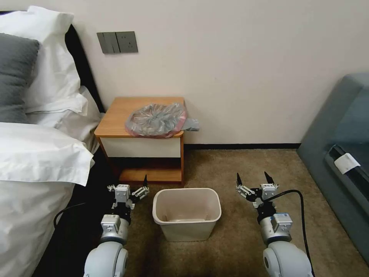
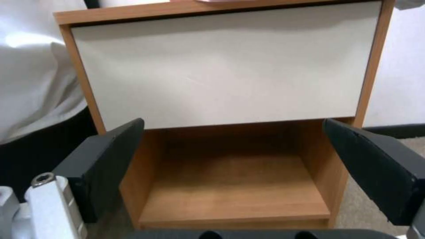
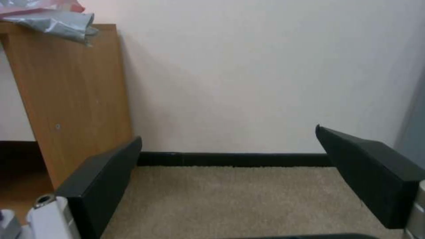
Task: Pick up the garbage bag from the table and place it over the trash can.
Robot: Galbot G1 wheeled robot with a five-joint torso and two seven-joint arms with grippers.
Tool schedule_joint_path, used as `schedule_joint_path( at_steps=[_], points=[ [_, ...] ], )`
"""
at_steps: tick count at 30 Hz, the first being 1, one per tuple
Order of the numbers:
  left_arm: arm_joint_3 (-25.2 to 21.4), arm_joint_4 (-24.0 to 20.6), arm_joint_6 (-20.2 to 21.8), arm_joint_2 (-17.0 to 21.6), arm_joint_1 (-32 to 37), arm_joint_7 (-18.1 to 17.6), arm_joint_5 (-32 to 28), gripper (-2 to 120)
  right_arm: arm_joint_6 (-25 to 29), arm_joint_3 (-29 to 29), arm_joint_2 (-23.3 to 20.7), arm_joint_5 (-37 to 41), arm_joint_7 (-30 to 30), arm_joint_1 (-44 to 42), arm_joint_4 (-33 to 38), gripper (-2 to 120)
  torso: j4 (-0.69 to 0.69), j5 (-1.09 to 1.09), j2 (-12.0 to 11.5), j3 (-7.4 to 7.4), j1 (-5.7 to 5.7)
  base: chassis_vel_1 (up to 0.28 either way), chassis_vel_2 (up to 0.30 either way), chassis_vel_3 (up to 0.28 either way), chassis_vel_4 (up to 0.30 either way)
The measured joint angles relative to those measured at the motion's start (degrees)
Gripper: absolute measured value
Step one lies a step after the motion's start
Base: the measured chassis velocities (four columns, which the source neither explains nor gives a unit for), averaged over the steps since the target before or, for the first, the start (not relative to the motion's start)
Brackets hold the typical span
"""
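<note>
On the worktop (image 1: 115, 119) by the bed (image 1: 34, 161), the garbage bag (image 1: 155, 120) sits bunched up near the front right corner, a grey tail of it hanging over the right edge towards the wall. Nothing is touching it. The trash can (image 1: 187, 212) stands on the carpet (image 1: 246, 169) just in front of the nightstand, mouth up, no liner in it.

Both arms hang low, one each side of the can. The left gripper (image 1: 128, 188) faces the drawer front (image 2: 221, 66) and the low shelf (image 2: 230, 186), with its jaws spread wide and nothing between them. The right gripper (image 1: 253, 180) looks past the nightstand's side panel at the wall, jaws also spread and empty.

So I'd say this is the very start: the pick-up isn't begun. Next move probably needs an arm to lift well above the worktop and come down on the bag, ideally near the pinkish rim, since thin crinkly plastic could slip or come up in a clump.
</note>
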Motion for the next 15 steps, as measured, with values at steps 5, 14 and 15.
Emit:
schedule_joint_path(
  at_steps=[5,14,15],
  points=[
    [0.0,0.0,0.0,0.0,0.0,0.0,0.0,100,0.0,0.0,0.0,0.0,0.0,0.0,0.0,100,0.0,0.0,0.0,0.0,0.0,0.0,0.0,0.0,0.0],
    [0.0,0.0,0.0,0.0,0.0,0.0,0.0,100,0.0,0.0,0.0,0.0,0.0,0.0,0.0,100,0.0,0.0,0.0,0.0,0.0,0.0,0.0,0.0,0.0],
    [0.0,0.0,0.0,0.0,0.0,0.0,0.0,100,0.0,0.0,0.0,0.0,0.0,0.0,0.0,100,0.0,0.0,0.0,0.0,0.0,0.0,0.0,0.0,0.0]
  ],
)
